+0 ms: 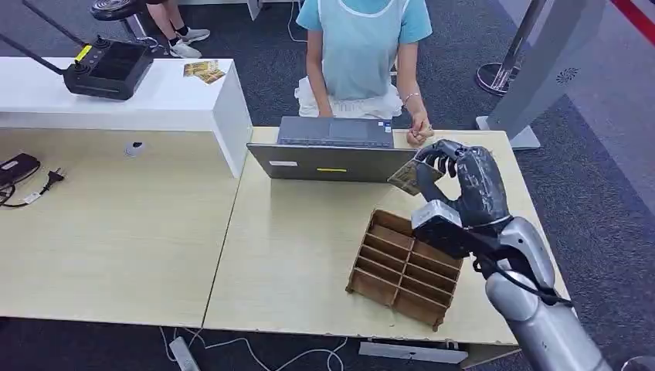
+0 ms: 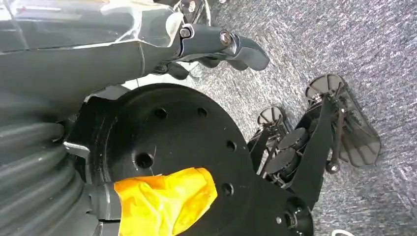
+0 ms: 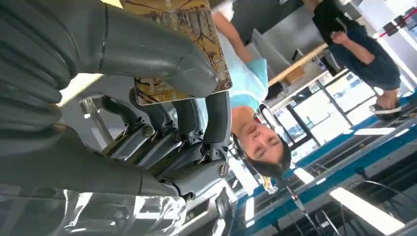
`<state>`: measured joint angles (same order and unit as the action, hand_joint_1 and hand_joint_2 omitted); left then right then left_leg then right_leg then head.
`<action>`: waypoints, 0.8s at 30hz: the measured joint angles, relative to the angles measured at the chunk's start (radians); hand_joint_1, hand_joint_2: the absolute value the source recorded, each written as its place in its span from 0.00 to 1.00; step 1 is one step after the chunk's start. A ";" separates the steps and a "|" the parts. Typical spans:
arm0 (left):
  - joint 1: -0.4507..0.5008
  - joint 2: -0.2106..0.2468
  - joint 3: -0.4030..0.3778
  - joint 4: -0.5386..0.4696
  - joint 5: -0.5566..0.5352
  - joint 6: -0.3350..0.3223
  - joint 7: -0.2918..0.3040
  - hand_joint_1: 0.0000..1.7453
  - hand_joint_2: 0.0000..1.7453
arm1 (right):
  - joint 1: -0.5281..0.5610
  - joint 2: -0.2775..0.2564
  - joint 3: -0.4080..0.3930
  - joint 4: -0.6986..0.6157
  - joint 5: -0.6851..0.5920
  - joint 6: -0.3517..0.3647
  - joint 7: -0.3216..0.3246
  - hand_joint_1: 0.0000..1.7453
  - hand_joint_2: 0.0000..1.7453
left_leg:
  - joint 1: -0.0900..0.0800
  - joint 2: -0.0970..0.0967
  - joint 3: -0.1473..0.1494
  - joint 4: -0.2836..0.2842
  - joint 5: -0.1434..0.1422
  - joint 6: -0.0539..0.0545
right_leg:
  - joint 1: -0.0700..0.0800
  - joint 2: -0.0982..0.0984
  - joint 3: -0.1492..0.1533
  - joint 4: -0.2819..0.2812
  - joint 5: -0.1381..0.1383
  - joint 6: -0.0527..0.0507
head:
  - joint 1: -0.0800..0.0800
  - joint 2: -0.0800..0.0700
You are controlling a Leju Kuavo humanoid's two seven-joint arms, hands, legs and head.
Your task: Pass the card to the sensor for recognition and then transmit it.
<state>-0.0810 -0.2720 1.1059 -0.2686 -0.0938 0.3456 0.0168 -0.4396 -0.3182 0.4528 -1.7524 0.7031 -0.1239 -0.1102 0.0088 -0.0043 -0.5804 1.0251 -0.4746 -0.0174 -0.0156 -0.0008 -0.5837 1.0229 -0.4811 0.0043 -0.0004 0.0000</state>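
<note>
My right hand [image 1: 463, 182] is raised over the far right part of the light wood table [image 1: 293, 255], above and behind a brown divided wooden rack [image 1: 405, 267]. It pinches a small patterned card [image 1: 403, 176] between thumb and fingers, holding it in the air, well above the table and a grey open laptop [image 1: 332, 147]. In the right wrist view the card [image 3: 196, 29] lies under the thick thumb, with the dark fingers [image 3: 162, 113] behind it. My left hand [image 2: 231, 44] hangs beside my body over grey carpet and holds nothing.
A person in a light blue top [image 1: 359, 46] sits behind the laptop, one hand [image 1: 419, 133] on the table near the card. On the left stands a white raised counter [image 1: 193, 108] with a black controller [image 1: 108, 68] and some cards [image 1: 204, 71]. A black plug [image 1: 51, 179] lies far left.
</note>
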 joint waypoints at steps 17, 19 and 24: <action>-0.008 0.005 -0.044 0.000 -0.069 -0.025 0.037 0.00 1.00 | -0.513 0.078 0.079 0.614 -0.015 0.158 0.067 1.00 1.00 | 0.000 -0.002 0.000 0.000 0.001 0.000 | 0.000 -0.001 0.000 0.000 0.001 0.000 | 0.000 0.000; -0.009 0.007 -0.048 0.000 -0.079 -0.027 0.040 0.00 1.00 | -0.557 0.093 0.084 0.689 -0.003 0.167 0.085 1.00 1.00 | 0.000 -0.002 0.000 0.000 0.001 0.000 | 0.000 -0.001 0.000 0.000 0.001 0.000 | 0.000 0.000; -0.011 0.008 -0.064 0.000 -0.098 -0.031 0.046 0.00 1.00 | -0.648 0.133 0.094 0.860 0.009 0.164 0.108 1.00 1.00 | 0.000 -0.002 0.000 0.000 0.001 0.000 | 0.000 -0.001 0.000 0.001 0.001 0.000 | 0.000 0.000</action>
<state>-0.0918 -0.2640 1.0414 -0.2682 -0.1919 0.3143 0.0629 -1.0880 -0.1854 0.5467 -0.8929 0.7122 0.0404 -0.0019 0.0087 -0.0066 -0.5807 1.0255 -0.4732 -0.0178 -0.0157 -0.0020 -0.5836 1.0235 -0.4797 0.0044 -0.0008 0.0000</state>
